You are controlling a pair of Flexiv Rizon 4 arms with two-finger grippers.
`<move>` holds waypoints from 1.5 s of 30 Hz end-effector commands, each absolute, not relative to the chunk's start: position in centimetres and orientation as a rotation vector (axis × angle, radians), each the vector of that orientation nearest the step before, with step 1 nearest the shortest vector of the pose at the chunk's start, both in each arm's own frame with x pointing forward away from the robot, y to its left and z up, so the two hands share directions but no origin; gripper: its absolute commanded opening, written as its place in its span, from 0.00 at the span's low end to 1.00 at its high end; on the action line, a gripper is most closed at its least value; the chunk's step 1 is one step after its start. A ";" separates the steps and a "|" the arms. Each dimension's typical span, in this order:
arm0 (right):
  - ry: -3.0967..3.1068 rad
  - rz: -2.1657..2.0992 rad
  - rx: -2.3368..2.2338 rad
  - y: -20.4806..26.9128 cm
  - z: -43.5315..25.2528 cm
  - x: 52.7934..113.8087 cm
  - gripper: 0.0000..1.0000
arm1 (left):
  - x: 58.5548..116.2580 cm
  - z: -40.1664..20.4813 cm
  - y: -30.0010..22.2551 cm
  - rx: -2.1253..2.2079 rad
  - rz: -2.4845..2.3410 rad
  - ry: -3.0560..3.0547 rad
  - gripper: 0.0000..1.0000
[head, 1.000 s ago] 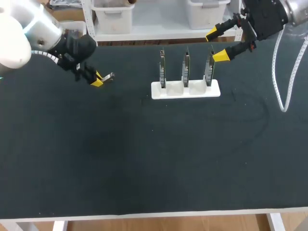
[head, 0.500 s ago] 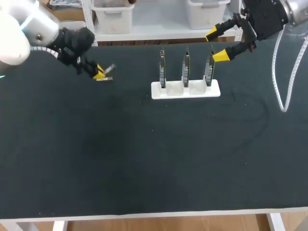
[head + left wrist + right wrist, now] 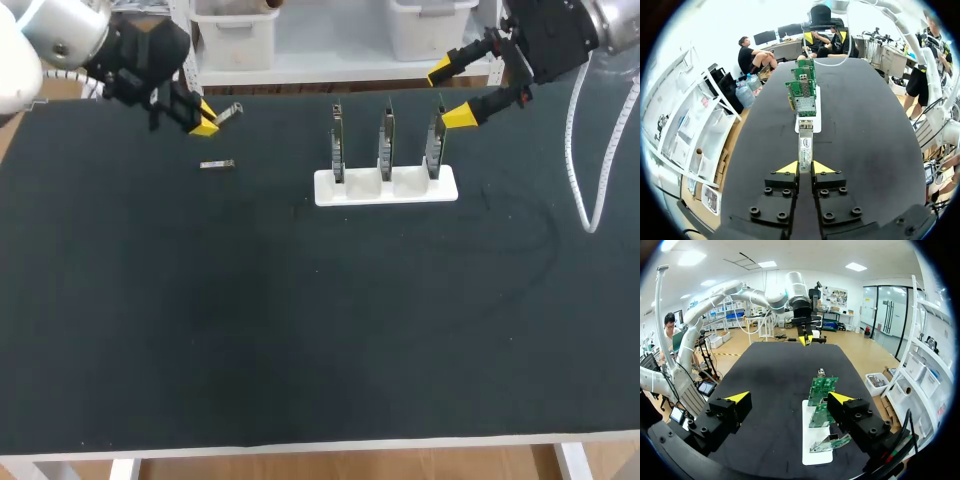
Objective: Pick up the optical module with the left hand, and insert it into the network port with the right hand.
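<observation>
My left gripper (image 3: 207, 120) hangs above the table's far left, shut on a silver optical module (image 3: 229, 110) that juts out past its yellow tips. In the left wrist view the module (image 3: 805, 148) is pinched between the fingers and points toward the network cards (image 3: 803, 93). A second silver module (image 3: 217, 164) lies flat on the black mat below. Three green network cards (image 3: 386, 140) stand upright in a white holder (image 3: 350, 187). My right gripper (image 3: 455, 92) is open above the holder's right end, with nothing between its fingers (image 3: 839, 398).
A white cable (image 3: 580, 170) hangs from my right arm over the table's right side. The black mat (image 3: 320, 320) stretches bare toward the near edge. In the right wrist view my left arm's gripper (image 3: 806, 339) shows beyond the cards (image 3: 821, 388).
My left gripper has risen and moved toward the far edge with the module in it, uncovering the second module on the mat. The right arm has not moved.
</observation>
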State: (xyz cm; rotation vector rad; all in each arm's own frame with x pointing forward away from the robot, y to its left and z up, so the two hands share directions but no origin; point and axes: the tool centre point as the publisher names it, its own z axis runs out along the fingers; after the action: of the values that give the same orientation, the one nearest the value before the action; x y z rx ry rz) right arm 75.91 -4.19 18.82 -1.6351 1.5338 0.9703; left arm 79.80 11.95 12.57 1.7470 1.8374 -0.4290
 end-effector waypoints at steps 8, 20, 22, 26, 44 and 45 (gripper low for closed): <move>1.535 0.966 -1.633 -4.2 18.9 75.8 1.00 | 79.5 12.5 11.8 1.742 -0.416 1.837 0.00; 1.535 0.966 -1.633 -4.2 18.9 75.8 1.00 | 80.2 13.0 8.6 1.623 -0.584 1.714 0.00; 1.535 0.966 -1.633 -4.2 18.9 75.8 1.00 | 80.3 13.3 8.0 1.620 -0.603 1.687 0.00; 1.535 0.966 -1.633 -4.2 18.9 75.8 1.00 | 80.2 14.1 7.2 1.534 -0.710 1.590 0.00; 1.535 0.966 -1.633 -4.2 18.9 75.8 1.00 | 80.1 14.7 6.9 1.641 -0.612 1.553 0.00; 1.535 0.966 -1.633 -4.2 18.9 75.8 1.00 | 80.1 14.7 6.9 1.641 -0.612 1.553 0.00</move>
State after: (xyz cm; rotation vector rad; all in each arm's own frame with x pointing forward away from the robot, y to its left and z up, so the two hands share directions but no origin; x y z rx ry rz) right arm 75.91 -4.19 18.83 -1.6351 1.5338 0.9703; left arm 80.10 6.87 14.81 1.6418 1.5573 -0.6140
